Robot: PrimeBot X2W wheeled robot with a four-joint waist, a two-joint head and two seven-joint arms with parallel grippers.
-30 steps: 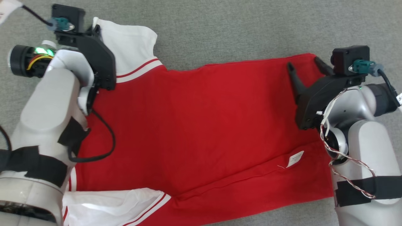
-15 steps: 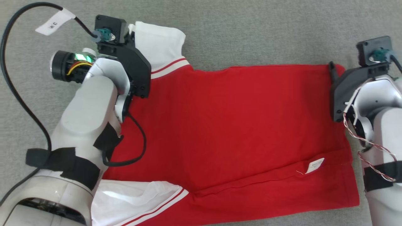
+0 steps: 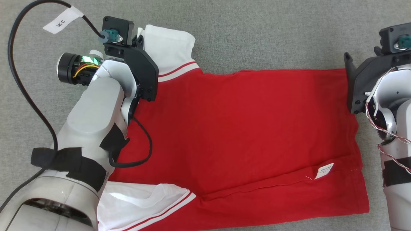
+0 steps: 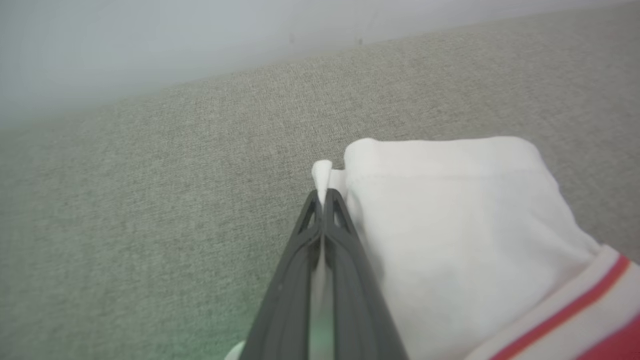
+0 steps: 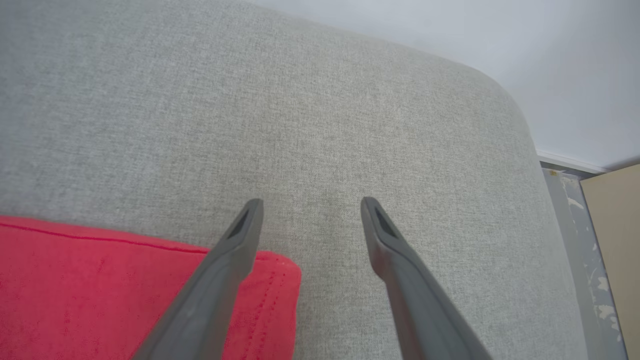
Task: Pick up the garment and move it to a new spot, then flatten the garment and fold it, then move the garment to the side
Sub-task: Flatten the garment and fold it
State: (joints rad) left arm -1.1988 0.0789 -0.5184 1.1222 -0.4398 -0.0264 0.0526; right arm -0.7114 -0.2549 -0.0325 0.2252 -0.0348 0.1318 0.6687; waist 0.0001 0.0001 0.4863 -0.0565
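Across grey upholstery (image 3: pixel 257 35), red garment (image 3: pixel 244 128) lies spread flat, mid-frame. Left gripper (image 4: pixel 324 199), 10 o'clock, pinched tight on white sleeve (image 4: pixel 450 240) edge. Right gripper (image 5: pixel 310 215), 3 o'clock, spread wide, empty, over hem corner (image 5: pixel 275 292). Cloth likely soft, light, limp; corners grip best.

The grey woven-fabric tabletop (image 3: pixel 257 32) ends in a rounded corner. A plain pale wall (image 5: pixel 500 35) stands behind it, and a beige panel (image 5: pixel 617 225) is beside it.

Left gripper (image 4: pixel 324 199) clamped (jaws pressed together); right gripper (image 5: pixel 311 202) spread wide.
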